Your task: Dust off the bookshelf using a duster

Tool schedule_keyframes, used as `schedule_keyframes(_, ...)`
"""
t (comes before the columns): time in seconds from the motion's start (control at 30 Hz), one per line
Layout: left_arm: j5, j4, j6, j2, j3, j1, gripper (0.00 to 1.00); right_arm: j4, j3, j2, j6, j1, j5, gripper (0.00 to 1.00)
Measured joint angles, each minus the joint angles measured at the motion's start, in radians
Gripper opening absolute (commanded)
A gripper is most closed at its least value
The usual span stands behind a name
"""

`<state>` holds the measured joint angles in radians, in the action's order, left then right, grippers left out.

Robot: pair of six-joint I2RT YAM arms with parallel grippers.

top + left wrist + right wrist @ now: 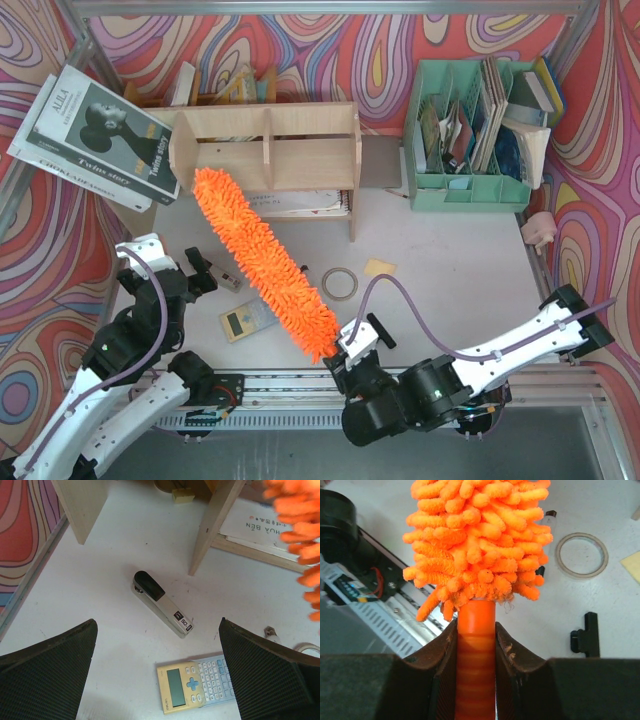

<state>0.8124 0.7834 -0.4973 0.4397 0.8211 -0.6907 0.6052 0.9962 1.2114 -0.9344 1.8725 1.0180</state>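
Note:
The plywood bookshelf (pixel 270 145) stands at the back of the table; two of its legs (pixel 215 527) show in the left wrist view. The orange duster (pixel 262 255) stretches diagonally from my right gripper (pixel 345 350) up to the bookshelf's lower left, its shaggy tip at the shelf's front edge. In the right wrist view my right gripper (pixel 475 635) is shut on the duster's smooth orange handle (pixel 475 630), with the chenille head (pixel 477 540) just beyond the fingers. My left gripper (pixel 205 272) hangs open at the left above a stapler (pixel 161 603) and a calculator (pixel 192 682), holding nothing.
A mint-green file organiser (pixel 475 130) with books stands at the back right. Books (pixel 95 135) lean at the back left. A tape ring (pixel 340 283), a yellow sticky note (pixel 379 266) and a black clip (pixel 586 635) lie on the white table near the duster.

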Motion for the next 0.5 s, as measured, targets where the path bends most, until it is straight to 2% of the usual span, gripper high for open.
schedule_keyframes(0.23, 0.000, 0.000, 0.000, 0.000, 0.000, 0.000, 0.98, -0.143, -0.117, 0.021, 0.144, -0.144, -0.141, 0.00)
schedule_keyframes(0.5, 0.000, 0.000, 0.000, 0.000, 0.000, 0.000, 0.98, -0.181, -0.121, 0.125, 0.169, -0.217, -0.245, 0.00)
